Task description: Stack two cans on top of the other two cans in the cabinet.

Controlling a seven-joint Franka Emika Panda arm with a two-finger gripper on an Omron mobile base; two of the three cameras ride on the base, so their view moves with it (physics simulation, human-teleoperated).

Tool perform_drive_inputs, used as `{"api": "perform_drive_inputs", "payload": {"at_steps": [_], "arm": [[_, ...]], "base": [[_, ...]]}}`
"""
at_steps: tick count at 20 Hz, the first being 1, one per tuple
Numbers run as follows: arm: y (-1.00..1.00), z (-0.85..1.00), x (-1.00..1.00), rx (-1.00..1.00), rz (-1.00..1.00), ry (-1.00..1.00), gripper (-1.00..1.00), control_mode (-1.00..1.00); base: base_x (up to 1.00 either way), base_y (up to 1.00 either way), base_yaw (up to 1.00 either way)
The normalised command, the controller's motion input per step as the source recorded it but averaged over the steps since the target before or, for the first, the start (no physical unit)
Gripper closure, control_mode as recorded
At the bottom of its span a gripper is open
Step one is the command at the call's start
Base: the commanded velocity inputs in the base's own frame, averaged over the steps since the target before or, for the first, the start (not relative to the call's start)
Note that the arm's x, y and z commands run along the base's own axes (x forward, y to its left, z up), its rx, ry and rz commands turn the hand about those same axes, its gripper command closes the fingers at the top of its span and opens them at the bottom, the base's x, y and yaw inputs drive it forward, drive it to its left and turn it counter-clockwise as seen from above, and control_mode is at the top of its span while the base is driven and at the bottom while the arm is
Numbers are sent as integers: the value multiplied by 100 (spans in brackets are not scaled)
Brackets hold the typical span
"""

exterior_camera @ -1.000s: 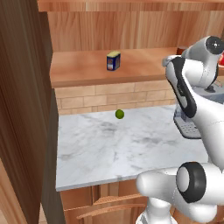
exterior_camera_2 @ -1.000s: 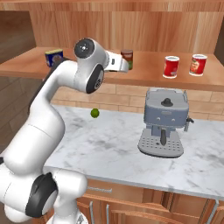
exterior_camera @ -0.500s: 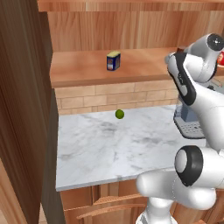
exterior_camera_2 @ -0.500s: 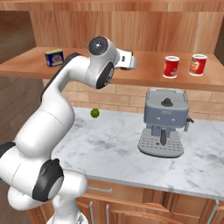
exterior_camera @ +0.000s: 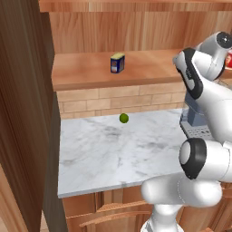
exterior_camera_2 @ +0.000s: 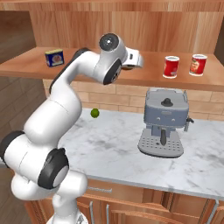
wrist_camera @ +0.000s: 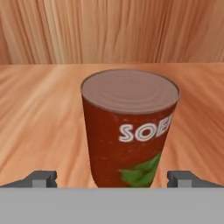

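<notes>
Dark red can [wrist_camera: 130, 131] with green-and-white label stands upright on the cabinet [exterior_camera_2: 26, 65] shelf, long axis vertical, dead ahead of the claw [wrist_camera: 112, 178] and centred between its two tips. Tips sit wide, one either side of the can's base, neither touching the tin; claw empty. Judged: the coming move is a short push straight forward along the shelf, then a close on the can's body. In the right base view the hand is over the shelf mid-span, well left of the two bright red cans [exterior_camera_2: 171, 66] that stand side by side, a little apart, toward the right end. Blue tin [exterior_camera_2: 54, 57] sits far left on the same shelf, well apart. Open board all round the dark can; back panel close behind it. Lift room above looks fair. Below: coffee machine [exterior_camera_2: 164, 122] and a lime [exterior_camera_2: 94, 113] on the marble counter [exterior_camera_2: 109, 148].
</notes>
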Motion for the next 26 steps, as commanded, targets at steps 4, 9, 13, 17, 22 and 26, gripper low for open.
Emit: {"api": "perform_drive_inputs", "payload": {"at_steps": [4, 9, 13, 17, 22, 26], "arm": [[-2, 0, 25, 0, 5, 7, -100, -100], [-5, 0, 16, 0, 5, 1, -100, -100], [-8, 0, 12, 0, 5, 0, -100, -100], [-9, 0, 10, 0, 4, 0, -100, -100], [-4, -5, 3, 0, 2, 0, -100, -100], [0, -10, 0, 0, 0, 0, -100, -100]], "base": [[0, 0, 0], [0, 0, 0], [0, 0, 0], [0, 0, 0], [0, 0, 0], [0, 0, 0]]}}
